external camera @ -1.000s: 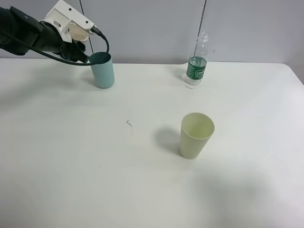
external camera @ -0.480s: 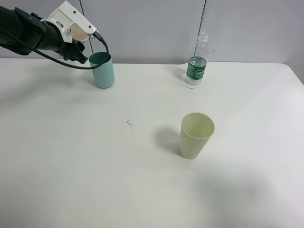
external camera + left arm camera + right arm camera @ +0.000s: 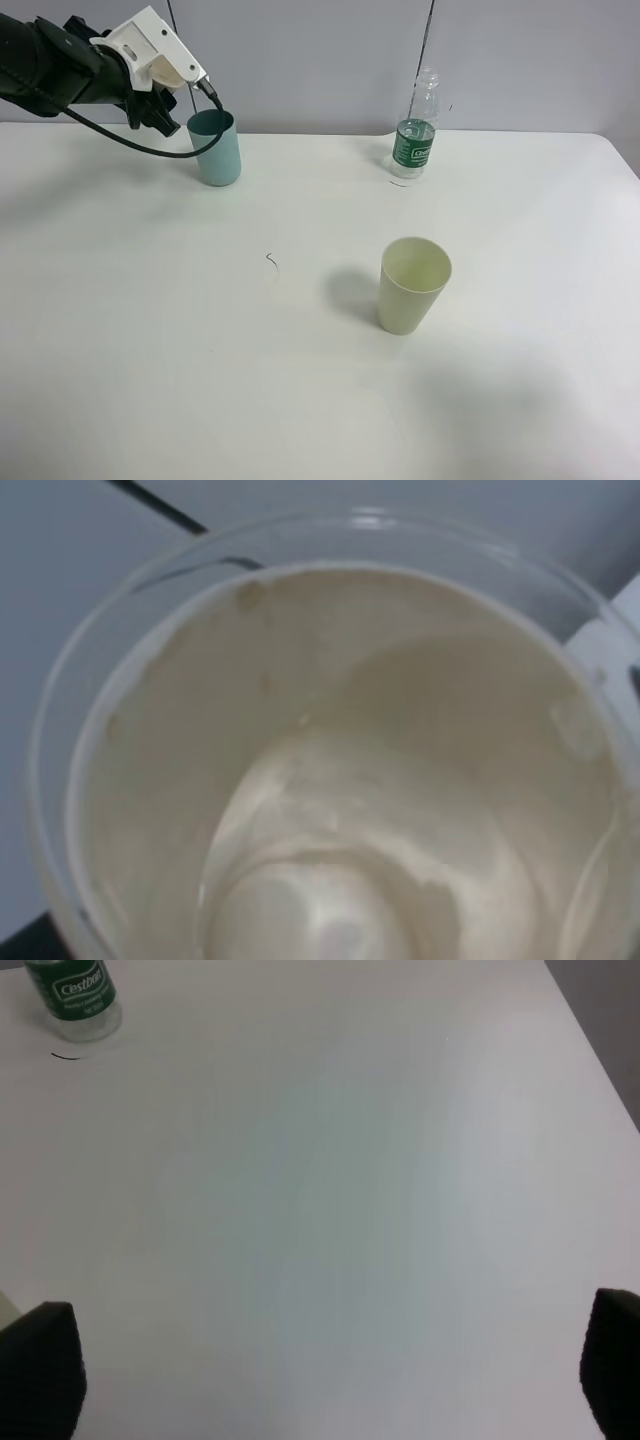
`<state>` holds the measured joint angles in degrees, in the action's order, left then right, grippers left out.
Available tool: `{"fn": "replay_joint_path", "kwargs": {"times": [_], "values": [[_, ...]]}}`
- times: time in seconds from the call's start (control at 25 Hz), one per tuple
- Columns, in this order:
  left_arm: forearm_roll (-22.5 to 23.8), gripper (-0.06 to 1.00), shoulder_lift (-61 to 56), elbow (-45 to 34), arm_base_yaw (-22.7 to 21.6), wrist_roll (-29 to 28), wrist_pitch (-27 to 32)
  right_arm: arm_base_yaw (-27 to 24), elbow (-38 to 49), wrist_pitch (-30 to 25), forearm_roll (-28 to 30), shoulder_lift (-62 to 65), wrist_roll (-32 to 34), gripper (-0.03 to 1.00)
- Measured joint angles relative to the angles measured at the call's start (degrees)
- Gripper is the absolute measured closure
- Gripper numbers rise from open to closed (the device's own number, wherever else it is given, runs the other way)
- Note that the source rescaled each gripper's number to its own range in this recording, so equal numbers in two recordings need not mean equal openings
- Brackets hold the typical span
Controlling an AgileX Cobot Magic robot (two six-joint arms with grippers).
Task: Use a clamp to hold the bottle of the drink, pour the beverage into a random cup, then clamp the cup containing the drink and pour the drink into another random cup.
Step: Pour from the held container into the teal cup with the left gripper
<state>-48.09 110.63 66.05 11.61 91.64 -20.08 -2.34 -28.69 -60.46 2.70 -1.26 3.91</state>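
A clear bottle with a green label (image 3: 415, 135) stands at the back of the white table (image 3: 150, 330); it also shows in the right wrist view (image 3: 72, 998). A teal cup (image 3: 217, 148) stands upright at the back left. A pale yellow-green cup (image 3: 410, 285) stands upright right of centre. My left gripper (image 3: 163, 115) hovers just left of the teal cup's rim; its dark fingers are hard to read. A clear cup with a cream inside (image 3: 330, 770) fills the left wrist view. My right gripper (image 3: 330, 1380) is open and empty, out of the high view.
A black cable (image 3: 150, 148) loops from my left wrist in front of the teal cup. A small dark squiggle (image 3: 271, 259) lies on the table near the middle. The grey wall (image 3: 300, 60) runs behind the table's far edge.
My left wrist has turned a little, still close to the teal cup's rim. Both cups and the bottle have stayed put.
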Motion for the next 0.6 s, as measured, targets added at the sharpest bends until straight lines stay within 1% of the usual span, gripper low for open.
{"fn": "replay_joint_path", "kwargs": {"times": [0.6], "values": [[9.6, 0.93, 0.0, 0.0, 0.0, 0.4, -1.1, 0.0, 0.0, 0.0, 0.0, 0.0, 0.0, -0.03]]}}
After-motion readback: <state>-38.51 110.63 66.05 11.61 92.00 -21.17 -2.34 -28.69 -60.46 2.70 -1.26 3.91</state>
